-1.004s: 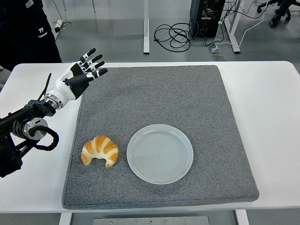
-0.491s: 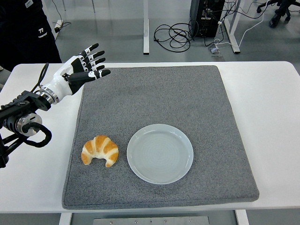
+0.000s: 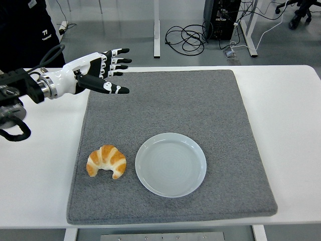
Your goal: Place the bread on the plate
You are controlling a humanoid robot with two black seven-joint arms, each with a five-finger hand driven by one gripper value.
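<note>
Fingers spread wide, thumb stretched out below them, nothing held: the left hand hovers over the far left corner of the grey mat. To grasp well it should come down towards the near side and close around the middle of the bread. That croissant lies well apart from the fingers, near-left on the mat, just beside the empty plate.

Left hand open, over grey felt mat's far-left corner. Golden croissant sits just left of pale round plate.
</note>
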